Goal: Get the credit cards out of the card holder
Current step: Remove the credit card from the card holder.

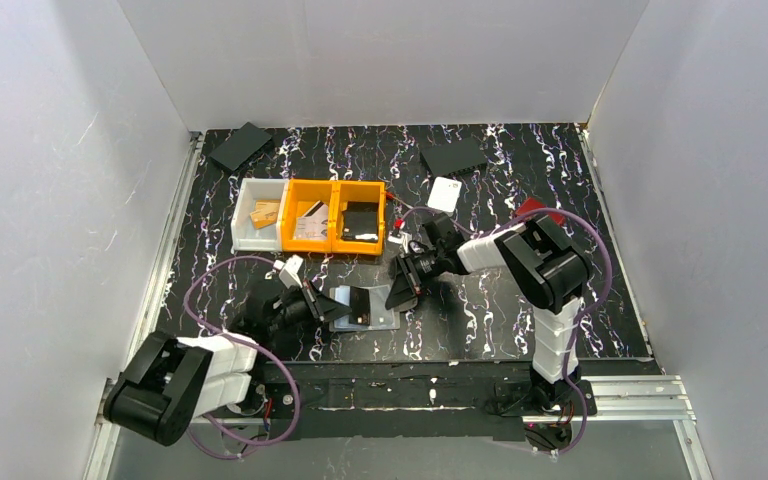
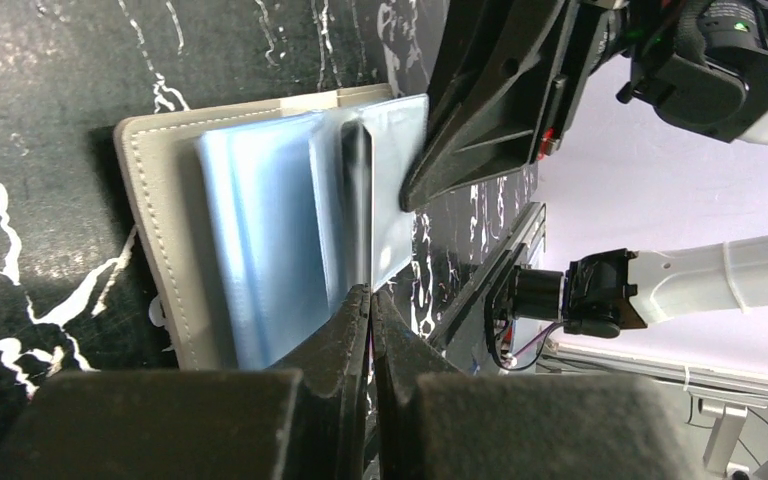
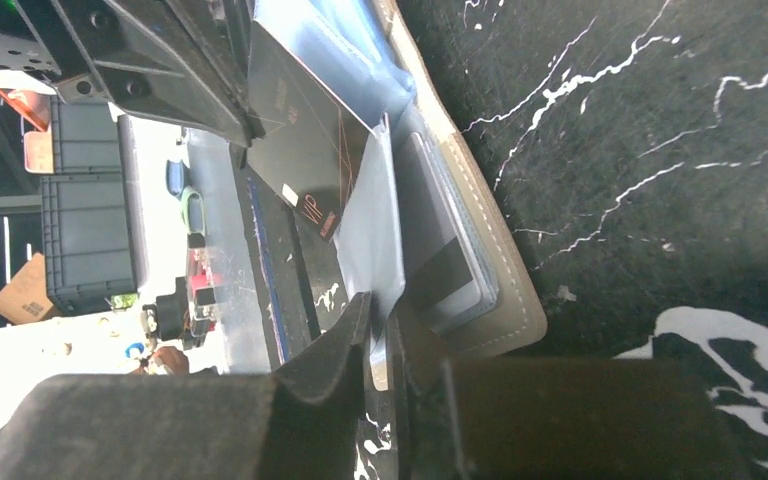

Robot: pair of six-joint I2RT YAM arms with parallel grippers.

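Left gripper: jaws were closed on the lower edge of a dark, glossy card, which was held upright, edge-on in the left wrist view. "VIP" print was seen on its face in the right wrist view.

Right gripper: jaws were closed on a thin pale blue-grey leaf at the holder's edge. It could not be told whether this was a card or an inner flap. The leaf was lifted off the stack.

The holder was laid open and flat on the table, on the near side of the orange bins and well apart from them. It was approached by one gripper from each side. Pale blue sleeves were seen inside its taupe stitched rim.

A white bin was set touching the orange bins on their left. A white case was seen just right of the bins, and a red wallet farther right.
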